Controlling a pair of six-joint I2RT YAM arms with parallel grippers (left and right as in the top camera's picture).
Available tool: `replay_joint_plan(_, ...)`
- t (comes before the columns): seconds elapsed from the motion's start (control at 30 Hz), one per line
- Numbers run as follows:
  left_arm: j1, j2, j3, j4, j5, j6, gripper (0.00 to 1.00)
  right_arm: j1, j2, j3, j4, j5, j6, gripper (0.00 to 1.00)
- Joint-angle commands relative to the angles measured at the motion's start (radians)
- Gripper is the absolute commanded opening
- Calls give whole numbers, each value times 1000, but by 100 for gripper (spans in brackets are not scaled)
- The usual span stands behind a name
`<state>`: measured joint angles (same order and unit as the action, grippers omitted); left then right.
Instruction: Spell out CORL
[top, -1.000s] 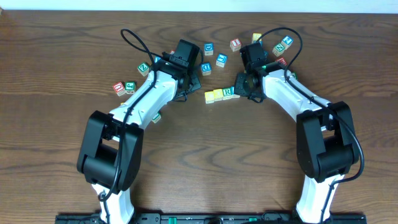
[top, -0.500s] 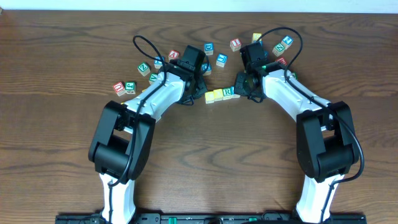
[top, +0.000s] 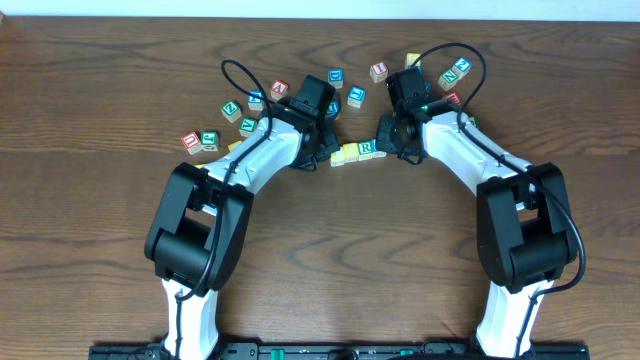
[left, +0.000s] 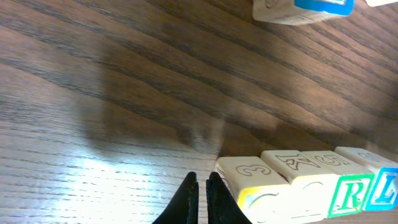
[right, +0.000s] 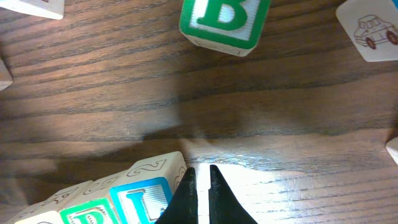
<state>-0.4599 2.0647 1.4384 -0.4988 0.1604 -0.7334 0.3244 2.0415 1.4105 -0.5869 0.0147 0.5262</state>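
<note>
A row of letter blocks (top: 352, 151) lies between my two grippers. In the left wrist view it reads, from the left, a yellow block (left: 252, 186), a second yellow block (left: 305, 171), a green R (left: 351, 194) and a blue L (left: 385, 186). My left gripper (left: 202, 186) is shut and empty, its tips against the left end of the row; it shows overhead (top: 326, 152). My right gripper (right: 200, 183) is shut and empty, touching the blue L block (right: 144, 198) at the right end, next to the green R (right: 93, 213); it shows overhead (top: 390, 146).
Loose blocks lie behind the row: a blue one (top: 356, 96), another blue one (top: 335, 77), a red one (top: 379, 71). Several more sit at the left (top: 208, 139) and right (top: 448, 79). A green B block (right: 224, 18) and a car block (right: 370, 31) lie beyond my right gripper.
My left arm has swung right and brought its shut gripper to the left end of the row. The right arm and the blocks have not moved.
</note>
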Motion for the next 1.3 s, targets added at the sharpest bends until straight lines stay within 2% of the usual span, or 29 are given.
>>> replay_joint_plan(0.0, -3, 6, -12, 0, 13, -5, 7, -3, 7, -1, 5, -23, -45, 3)
replay_joint_plan(1.27, -24, 6, -12, 56, 14, 7, 7, 25, 7, -1, -14, -33, -124, 2)
